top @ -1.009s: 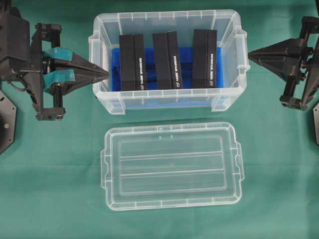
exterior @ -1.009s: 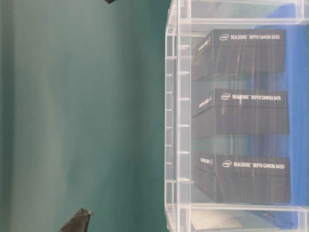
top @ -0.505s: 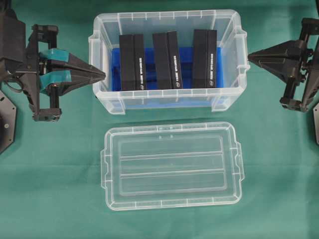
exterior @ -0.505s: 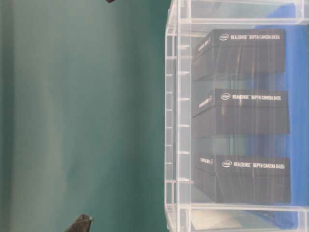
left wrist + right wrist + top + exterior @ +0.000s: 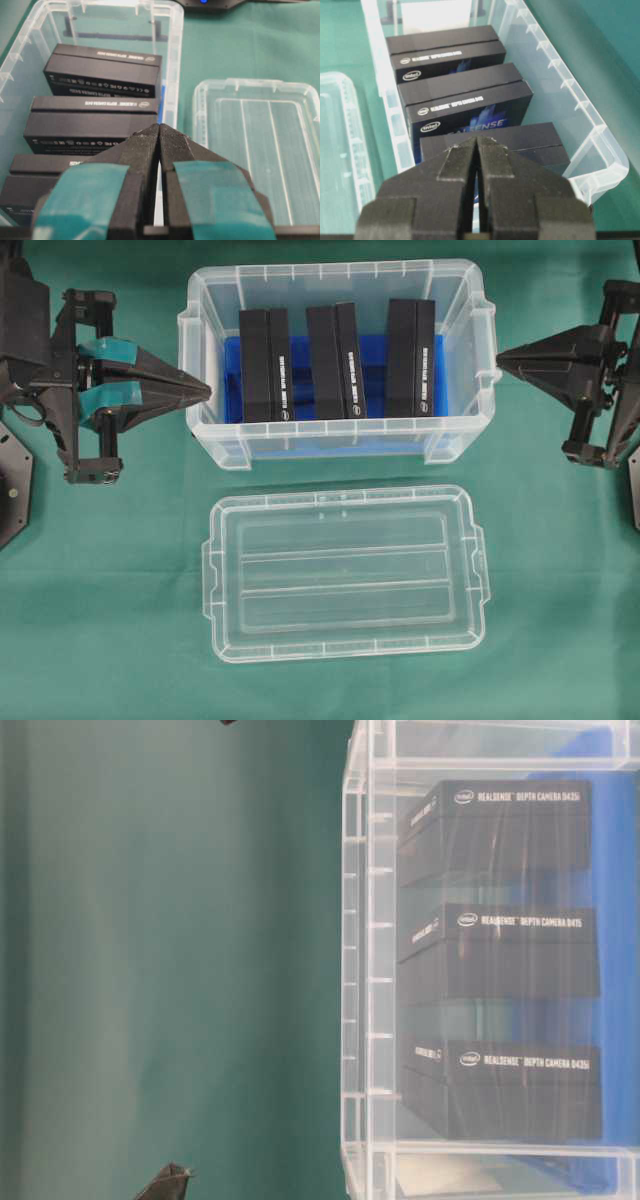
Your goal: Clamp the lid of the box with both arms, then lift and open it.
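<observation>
The clear lid (image 5: 345,573) lies flat on the green cloth in front of the box (image 5: 205,430), apart from it; it also shows in the left wrist view, lid (image 5: 260,150). The deep clear box (image 5: 172,60) (image 5: 560,80) stands open at the back, holding three black packs (image 5: 337,360) on a blue bottom. My left gripper (image 5: 205,392), with teal tape bands, is shut and empty, its tip just off the box's left wall. My right gripper (image 5: 502,358) is shut and empty, tip close to the box's right handle. In the wrist views both grippers (image 5: 159,127) (image 5: 477,140) have their tips pressed together.
Green cloth (image 5: 100,620) covers the table all round the lid. Black arm mounts (image 5: 15,480) sit at the far left and right edges. The table-level view shows the box (image 5: 365,970) side-on and one gripper tip (image 5: 170,1180) at the bottom.
The left gripper has drawn back slightly to the left, away from the box wall. The right gripper, lid and box have stayed put.
</observation>
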### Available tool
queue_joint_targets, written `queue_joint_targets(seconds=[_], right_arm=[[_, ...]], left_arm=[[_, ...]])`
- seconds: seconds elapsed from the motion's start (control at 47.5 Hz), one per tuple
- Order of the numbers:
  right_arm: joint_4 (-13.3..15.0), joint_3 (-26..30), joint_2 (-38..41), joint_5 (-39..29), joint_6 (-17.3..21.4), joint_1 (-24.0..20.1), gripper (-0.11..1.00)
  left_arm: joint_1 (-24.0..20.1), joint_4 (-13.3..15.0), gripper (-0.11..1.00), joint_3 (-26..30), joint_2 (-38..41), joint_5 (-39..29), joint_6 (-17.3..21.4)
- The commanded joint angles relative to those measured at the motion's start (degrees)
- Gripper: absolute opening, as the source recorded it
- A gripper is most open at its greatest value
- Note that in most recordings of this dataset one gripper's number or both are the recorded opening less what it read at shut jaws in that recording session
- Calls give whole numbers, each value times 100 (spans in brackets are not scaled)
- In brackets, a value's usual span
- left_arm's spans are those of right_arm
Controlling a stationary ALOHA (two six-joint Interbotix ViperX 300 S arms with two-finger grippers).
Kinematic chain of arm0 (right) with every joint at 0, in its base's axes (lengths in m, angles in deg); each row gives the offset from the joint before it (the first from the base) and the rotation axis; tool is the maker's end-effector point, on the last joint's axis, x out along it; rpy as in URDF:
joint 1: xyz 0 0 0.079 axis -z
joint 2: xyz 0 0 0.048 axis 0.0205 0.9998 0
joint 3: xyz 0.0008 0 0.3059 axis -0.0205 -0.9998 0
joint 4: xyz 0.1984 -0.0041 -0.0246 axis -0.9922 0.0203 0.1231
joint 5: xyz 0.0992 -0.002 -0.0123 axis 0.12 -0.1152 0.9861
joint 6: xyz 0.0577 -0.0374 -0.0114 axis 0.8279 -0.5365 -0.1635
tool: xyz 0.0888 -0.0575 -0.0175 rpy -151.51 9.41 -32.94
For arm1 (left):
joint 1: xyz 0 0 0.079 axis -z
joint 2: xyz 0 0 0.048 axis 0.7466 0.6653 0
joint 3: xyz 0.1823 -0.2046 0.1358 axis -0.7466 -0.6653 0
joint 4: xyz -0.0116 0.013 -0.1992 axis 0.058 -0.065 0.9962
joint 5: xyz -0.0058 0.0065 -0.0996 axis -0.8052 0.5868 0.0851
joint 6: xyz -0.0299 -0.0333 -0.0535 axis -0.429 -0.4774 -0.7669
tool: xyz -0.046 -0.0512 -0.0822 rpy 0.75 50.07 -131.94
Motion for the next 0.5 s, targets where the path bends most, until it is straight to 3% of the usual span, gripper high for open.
queue_joint_targets(seconds=[0.0,0.484], right_arm=[[0,70,0,9,9,-26,-1],[0,70,-9,9,9,-79,0]], left_arm=[[18,0,1,79,-18,53,0],[18,0,1,79,-26,62,0]])
